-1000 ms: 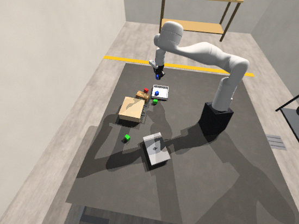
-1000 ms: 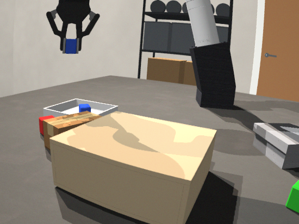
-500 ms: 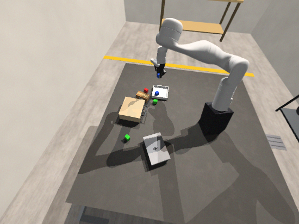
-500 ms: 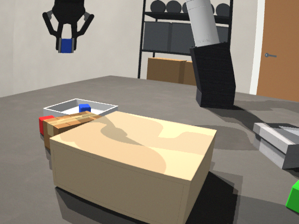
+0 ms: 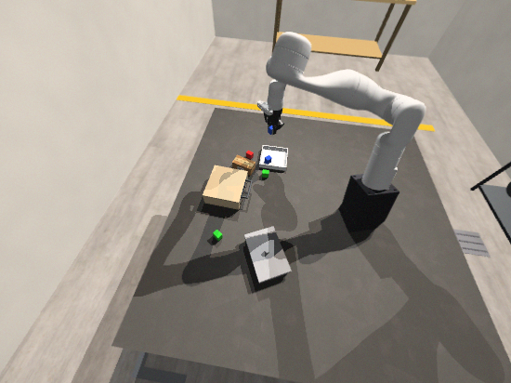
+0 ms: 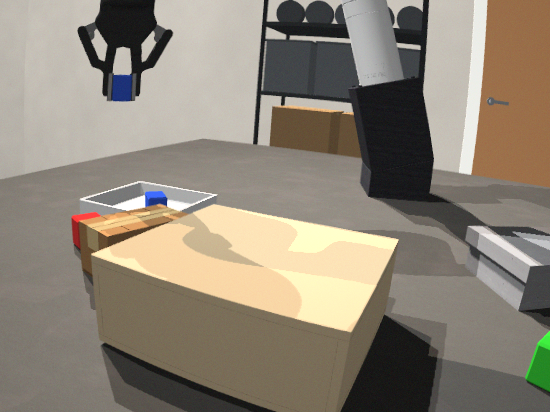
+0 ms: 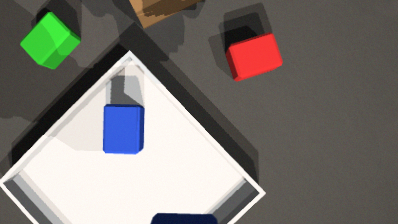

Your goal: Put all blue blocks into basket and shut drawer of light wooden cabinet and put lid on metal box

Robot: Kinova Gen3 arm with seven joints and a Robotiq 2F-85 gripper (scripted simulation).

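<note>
My gripper [image 5: 271, 130] [image 6: 121, 88] is shut on a blue block [image 6: 122, 88] [image 7: 185, 219], high above the table and over the far side of the basket area. The white basket [image 5: 279, 164] [image 7: 175, 165] stands below, with another blue block [image 5: 268, 159] [image 6: 156, 198] [image 7: 123, 129] lying inside on its floor. The light wooden cabinet [image 5: 226, 185] [image 6: 240, 272] has its handle side towards the robot base; the drawer looks shut or nearly so. The metal box [image 6: 495, 277] has its knobbed lid [image 5: 274, 264] on top; whether it is fully down is unclear.
A brown wooden-looking box [image 5: 243, 164] [image 6: 135, 222] [image 7: 165, 9] lies between cabinet and basket. A red block [image 5: 249, 154] [image 6: 77, 228] [image 7: 255, 56] is beside it. One green block [image 5: 265, 174] [image 7: 47, 40] is near the basket; another [image 5: 217, 235] [image 6: 542, 367] lies between cabinet and metal box.
</note>
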